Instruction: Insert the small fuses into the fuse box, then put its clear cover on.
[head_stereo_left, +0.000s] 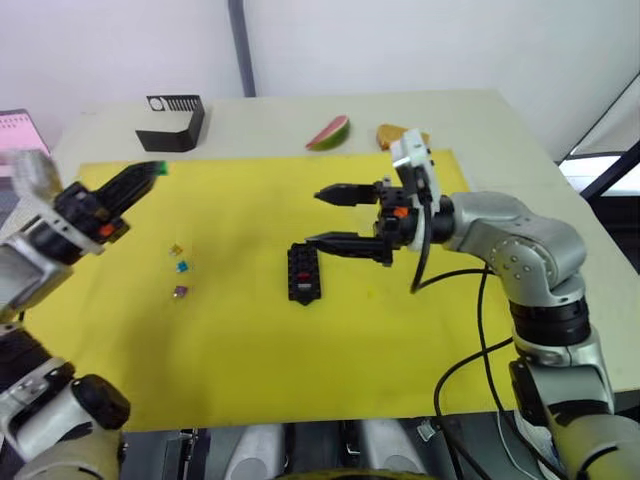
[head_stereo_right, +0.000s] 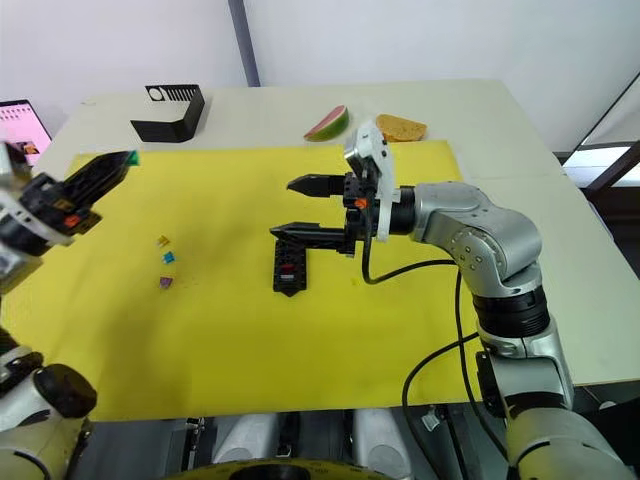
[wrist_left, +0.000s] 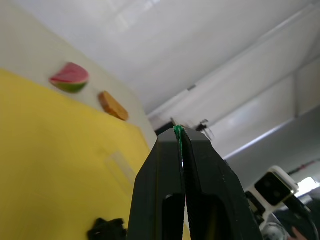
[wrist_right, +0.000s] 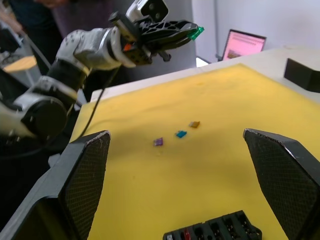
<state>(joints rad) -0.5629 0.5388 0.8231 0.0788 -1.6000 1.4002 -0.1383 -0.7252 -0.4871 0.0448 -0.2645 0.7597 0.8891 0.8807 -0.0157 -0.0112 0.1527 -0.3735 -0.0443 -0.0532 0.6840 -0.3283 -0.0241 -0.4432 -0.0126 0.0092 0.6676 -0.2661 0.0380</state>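
— Where are your grippers?

— My left gripper (head_stereo_left: 148, 172), upper left of frame, is clenched on a green fuse (head_stereo_left: 159, 168). My right gripper (head_stereo_left: 318, 217) hangs spread wide above the fuse box (head_stereo_left: 303, 273), mid-frame on the yellow mat (head_stereo_left: 240, 350).

— The other fuses?

— The amber fuse (head_stereo_left: 176, 249), teal fuse (head_stereo_left: 182, 266) and purple fuse (head_stereo_left: 180, 291) lie left of the box.

No legible text, label, brand, number or sign. The pink-lit screen (wrist_right: 243, 44) beyond the left fingers carries markings too small to read.
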